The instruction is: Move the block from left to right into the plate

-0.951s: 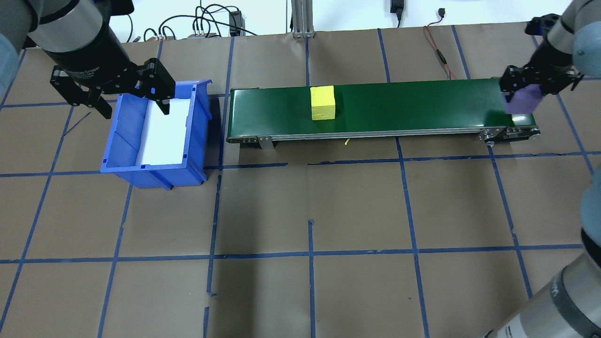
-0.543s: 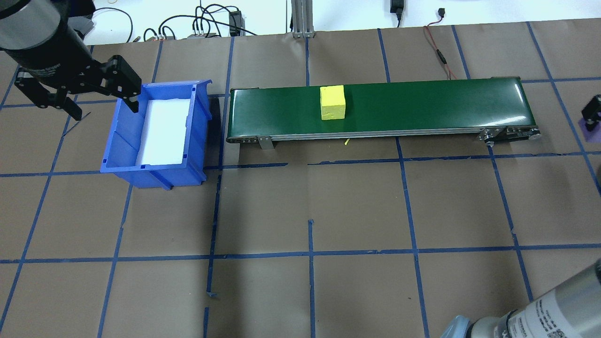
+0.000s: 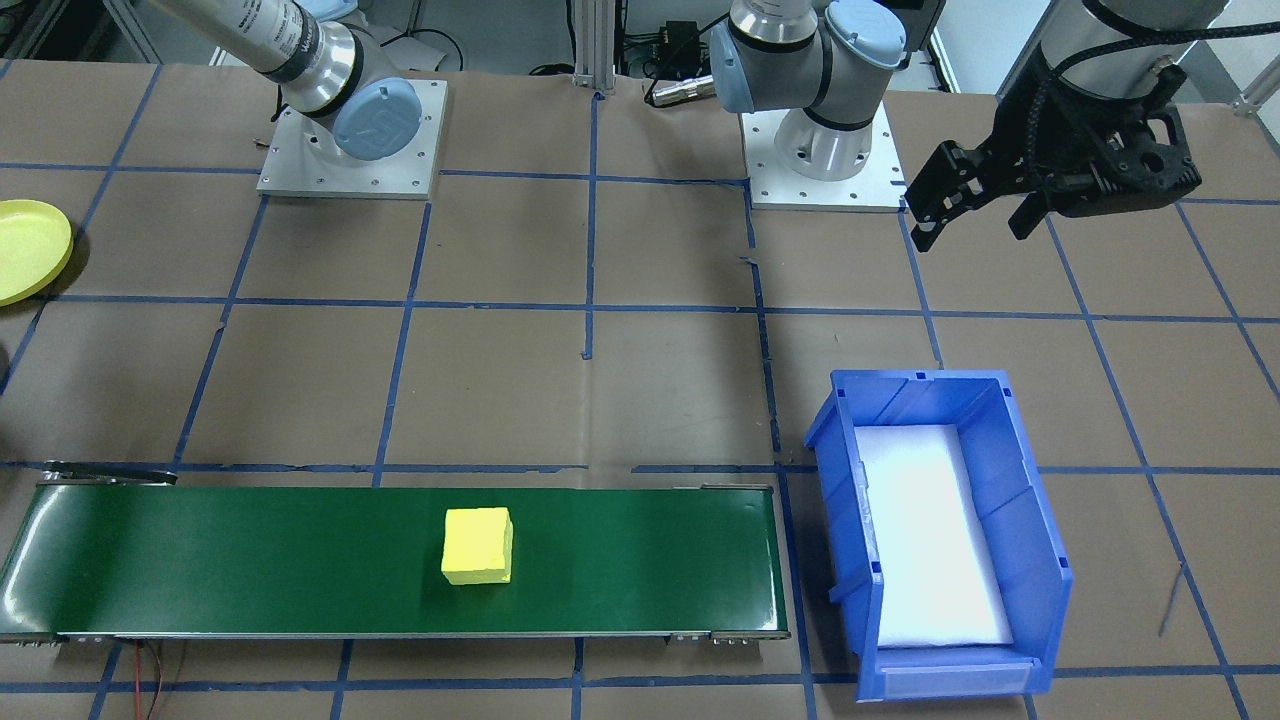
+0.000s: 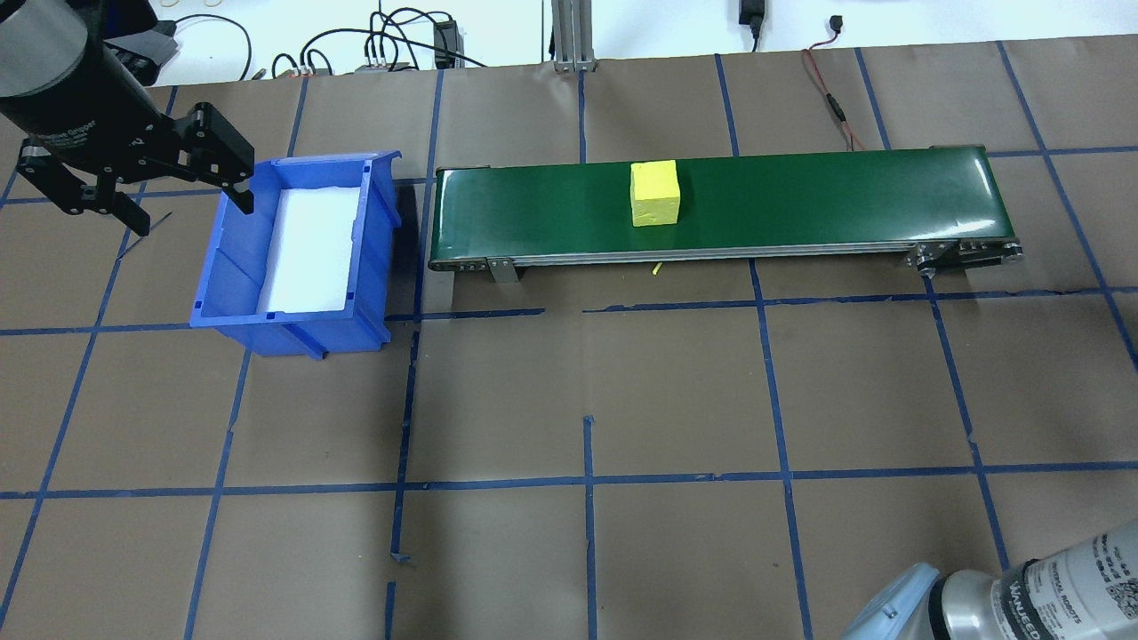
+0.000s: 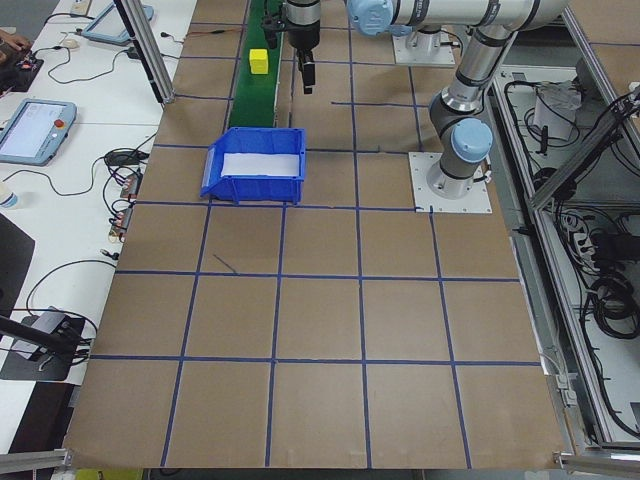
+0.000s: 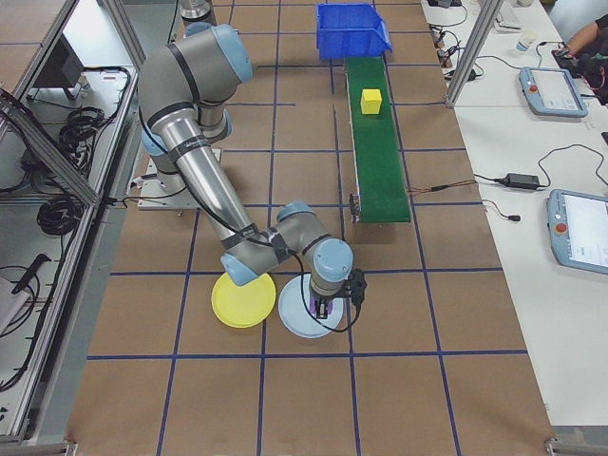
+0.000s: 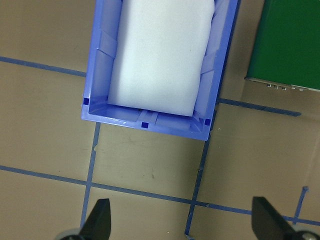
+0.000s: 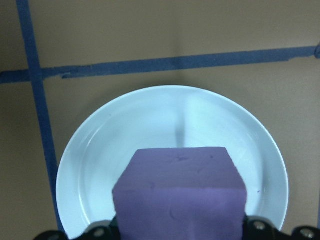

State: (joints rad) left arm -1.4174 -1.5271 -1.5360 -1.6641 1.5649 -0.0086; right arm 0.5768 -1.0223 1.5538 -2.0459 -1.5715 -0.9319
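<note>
Over the pale blue plate (image 8: 172,165), the right gripper (image 6: 328,306) hangs clamped on a purple block (image 8: 180,195), with the yellow plate (image 6: 243,299) just beside that plate and bare. Brown paper lies open all around both plates. Along the table's far side, the green conveyor (image 4: 711,204) carries a yellow block (image 4: 654,194) near mid-belt, well apart from either end. The left gripper (image 4: 147,182) hovers with fingers spread beside the blue bin (image 4: 298,316), which holds only a white foam liner (image 7: 160,55).
</note>
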